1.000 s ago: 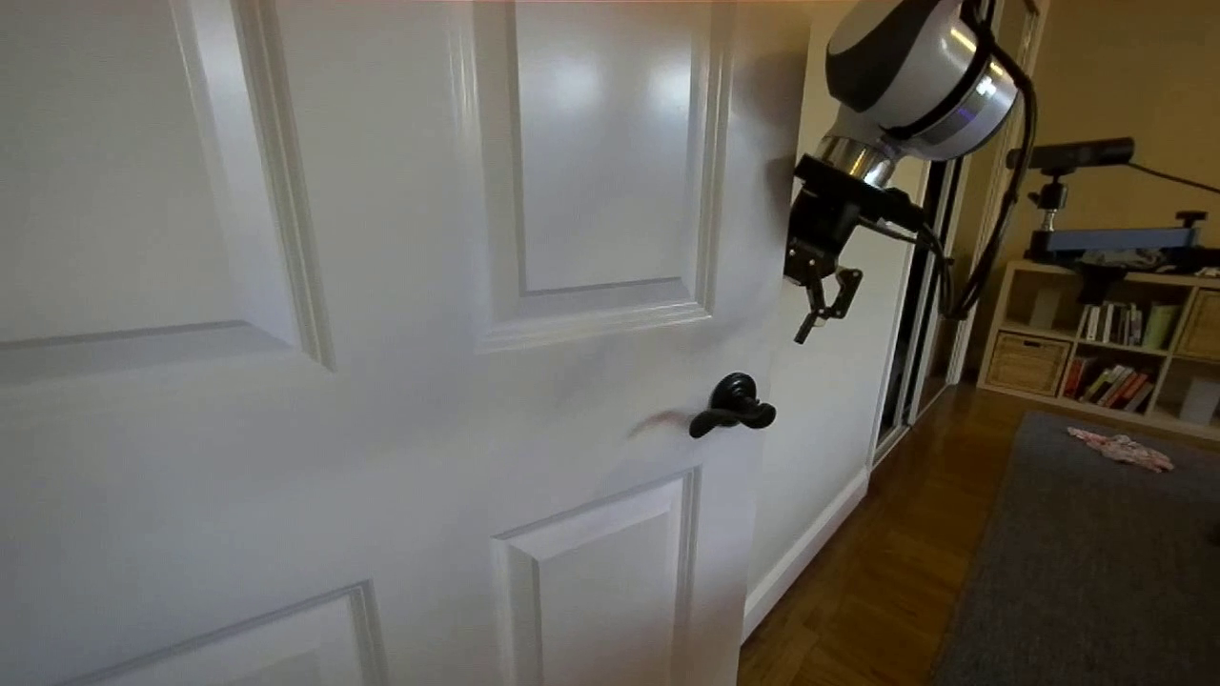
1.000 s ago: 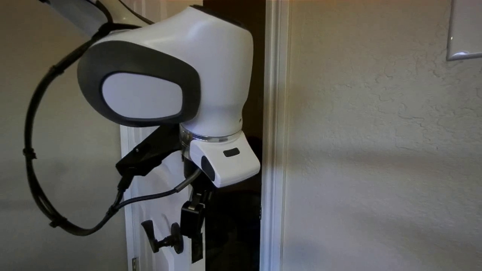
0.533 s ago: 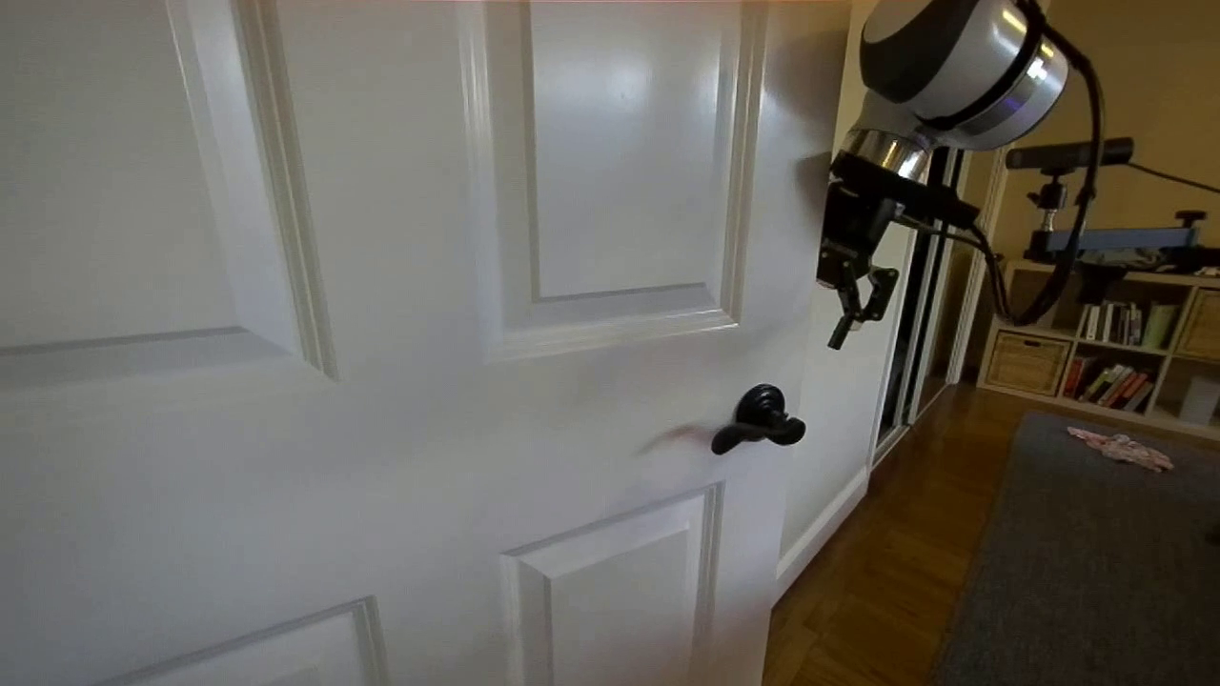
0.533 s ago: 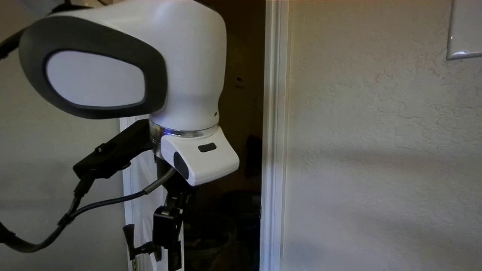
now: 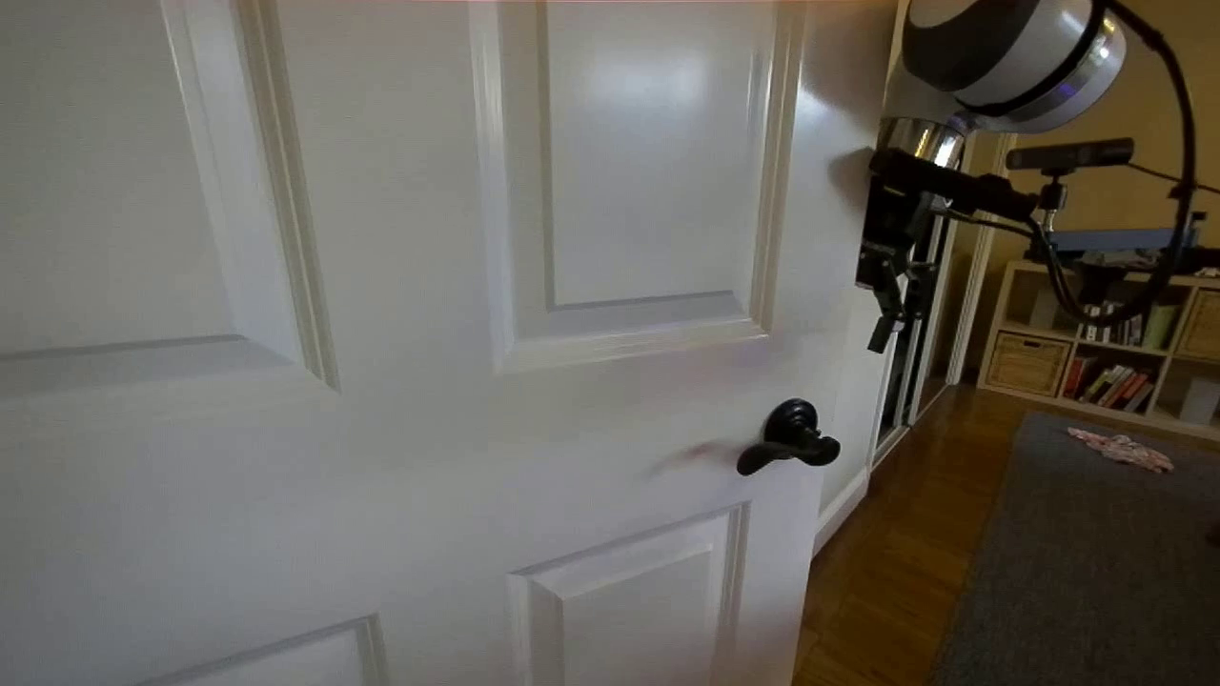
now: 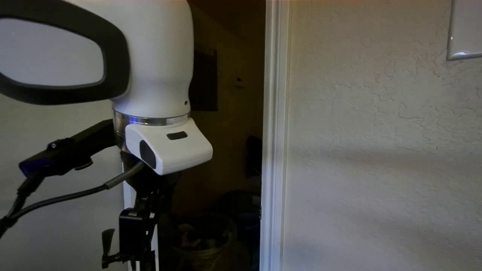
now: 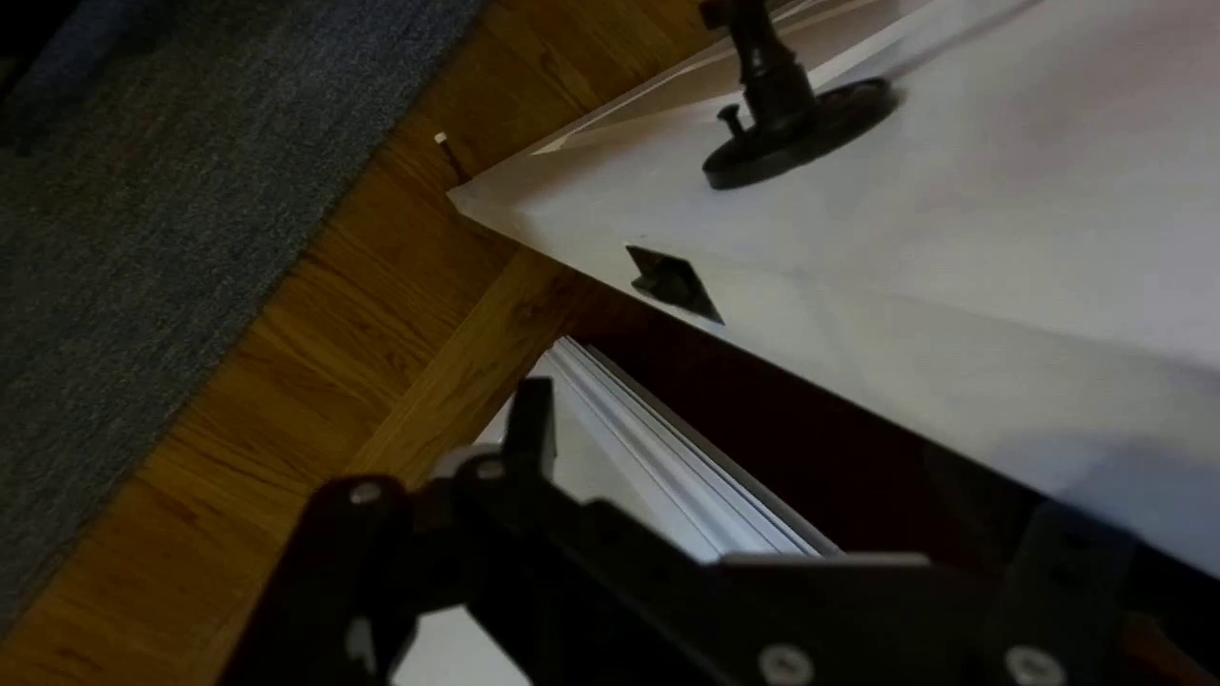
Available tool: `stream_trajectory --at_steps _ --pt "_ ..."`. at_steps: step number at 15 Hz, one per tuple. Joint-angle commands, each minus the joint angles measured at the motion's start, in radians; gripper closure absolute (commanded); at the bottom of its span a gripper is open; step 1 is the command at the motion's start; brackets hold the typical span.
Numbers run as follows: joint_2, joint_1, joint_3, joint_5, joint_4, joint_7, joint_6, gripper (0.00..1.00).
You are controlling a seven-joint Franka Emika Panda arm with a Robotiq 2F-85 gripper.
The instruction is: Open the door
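The white panelled door [image 5: 410, 457] stands ajar; its free edge and latch plate show in the wrist view [image 7: 905, 248]. Its black lever handle [image 5: 791, 433] also shows in an exterior view [image 6: 107, 244] and in the wrist view [image 7: 782, 119]. My gripper [image 5: 886, 314] is at the door's free edge, above handle height, partly hidden by the door. In an exterior view the gripper [image 6: 137, 241] overlaps the door edge beside the handle. In the wrist view the gripper [image 7: 801, 476] looks open; one finger shows at left, the other is dark against the door. It is not on the handle.
The white door frame [image 6: 275, 135] and textured wall [image 6: 376, 150] stand right of the dark opening [image 6: 229, 150], which has a bin [image 6: 207, 248] inside. Wooden floor [image 7: 315, 353] and a grey rug [image 7: 191, 238] lie below. A shelf [image 5: 1039, 333] stands behind.
The door has swung further, and the dark gap between its edge and the frame has widened. My arm and gripper moved along with the door's edge, away from the frame.
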Motion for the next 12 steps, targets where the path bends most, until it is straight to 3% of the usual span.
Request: stream_trajectory --at_steps 1,7,12 --pt "-0.098 0.044 0.000 -0.095 -0.045 0.118 -0.090 0.00" --pt "-0.104 0.039 -0.011 -0.340 0.014 0.211 -0.203 0.00" --pt "-0.108 0.042 -0.006 -0.452 0.073 0.229 -0.325 0.00"
